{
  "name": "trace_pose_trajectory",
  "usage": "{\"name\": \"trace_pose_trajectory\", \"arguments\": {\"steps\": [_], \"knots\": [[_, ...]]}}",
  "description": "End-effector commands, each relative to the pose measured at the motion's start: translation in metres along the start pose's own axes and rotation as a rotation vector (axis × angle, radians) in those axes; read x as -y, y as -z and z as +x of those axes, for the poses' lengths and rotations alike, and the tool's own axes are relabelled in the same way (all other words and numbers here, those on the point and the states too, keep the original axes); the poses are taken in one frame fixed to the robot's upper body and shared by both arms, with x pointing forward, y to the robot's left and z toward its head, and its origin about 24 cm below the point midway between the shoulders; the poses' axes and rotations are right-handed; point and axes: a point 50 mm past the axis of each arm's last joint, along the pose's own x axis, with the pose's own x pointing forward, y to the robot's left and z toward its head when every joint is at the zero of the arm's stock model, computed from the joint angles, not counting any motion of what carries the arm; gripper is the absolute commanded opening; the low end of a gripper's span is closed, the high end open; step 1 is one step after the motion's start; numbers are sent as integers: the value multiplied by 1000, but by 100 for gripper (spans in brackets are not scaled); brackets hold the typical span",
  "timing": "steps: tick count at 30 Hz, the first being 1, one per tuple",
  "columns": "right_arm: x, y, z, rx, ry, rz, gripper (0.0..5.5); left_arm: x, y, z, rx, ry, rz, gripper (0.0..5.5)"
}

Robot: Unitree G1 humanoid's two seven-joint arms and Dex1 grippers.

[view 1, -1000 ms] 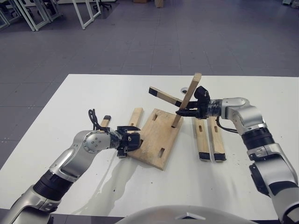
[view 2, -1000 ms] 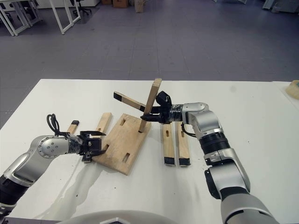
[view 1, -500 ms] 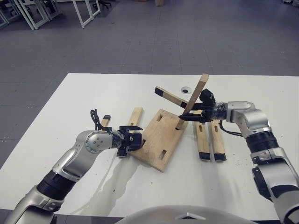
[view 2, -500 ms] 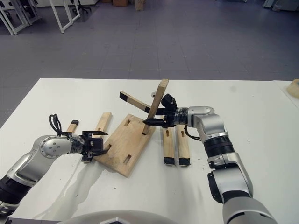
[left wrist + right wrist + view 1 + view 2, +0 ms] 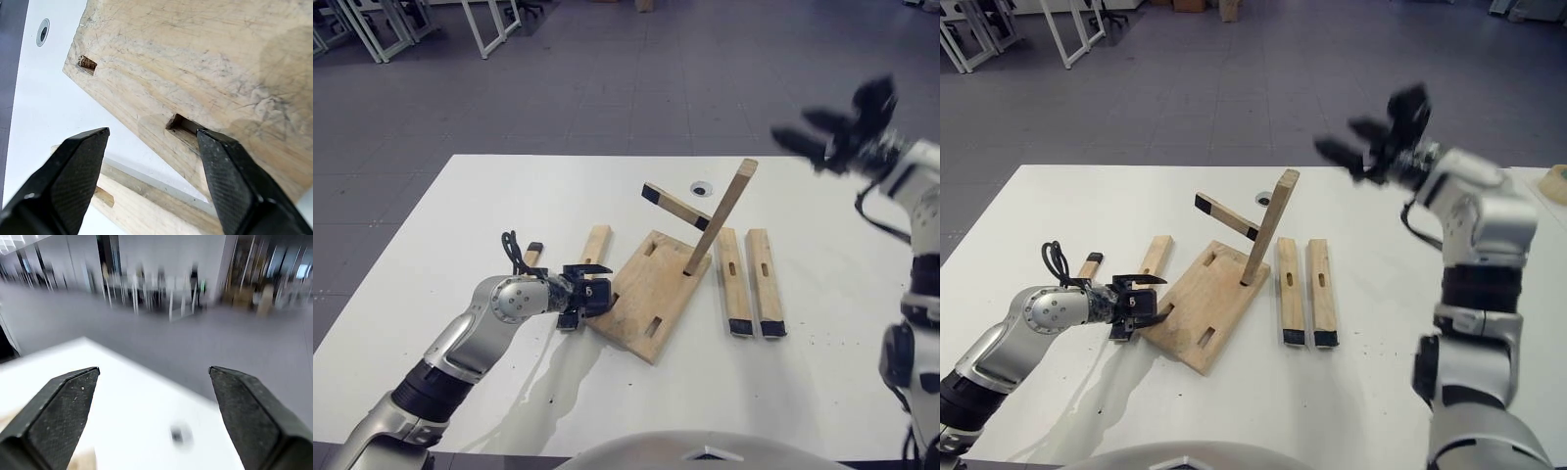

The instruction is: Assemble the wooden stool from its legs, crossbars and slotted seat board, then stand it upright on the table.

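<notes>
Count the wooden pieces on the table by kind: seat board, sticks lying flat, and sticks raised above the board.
Seat board: 1
Flat sticks: 4
Raised sticks: 2
Total: 7

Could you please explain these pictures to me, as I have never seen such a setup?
This is a humanoid robot with two arms, each ending in a two-fingered gripper. Two pictures look down from its head; the other two come from cameras on its wrists. On the white table lies a slotted seat board, with one leg standing tilted in a slot, a crossbar joined to it. Three more legs lie flat beside it. The left gripper is open at the board's edge; the right gripper is open, raised, holding nothing.
</notes>
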Motion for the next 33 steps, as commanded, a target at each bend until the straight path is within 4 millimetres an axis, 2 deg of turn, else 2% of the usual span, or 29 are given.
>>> {"name": "trace_pose_trajectory", "arguments": {"steps": [1,3,6,10,11,12,13,16,19,21,24,25,26,29,33], "knots": [[-40,-57,28,237,-141,43,412,34,12,15,-40,160,-80,333],[-51,-48,39,196,-174,58,412,33,11,16,-40,158,-80,333],[-54,-12,42,72,-181,99,412,33,11,17,-42,155,-80,333],[-73,83,29,-256,-207,170,412,33,11,17,-41,155,-80,333],[-77,102,25,-319,-206,167,412,33,11,18,-41,156,-79,333],[-76,109,24,-339,-186,170,412,33,11,18,-41,156,-80,333],[-75,112,24,-344,-172,169,412,34,11,18,-40,157,-80,333],[-63,81,30,-233,-128,153,412,35,11,18,-38,163,-79,333],[-57,20,37,-1,-114,127,412,39,13,19,-46,167,-95,333],[-54,-17,33,142,-92,120,412,41,15,19,-64,166,-109,333],[-40,-48,19,279,7,120,412,40,17,22,-99,102,-176,333],[-34,-49,14,290,54,128,412,39,17,23,-107,65,-212,333],[-28,-41,8,275,104,135,412,38,16,26,-111,35,-262,333],[-15,-5,-15,178,256,153,412,38,14,31,-143,-36,-375,333],[-9,72,-62,-80,484,157,412,45,15,43,-219,-81,-539,333]]}}
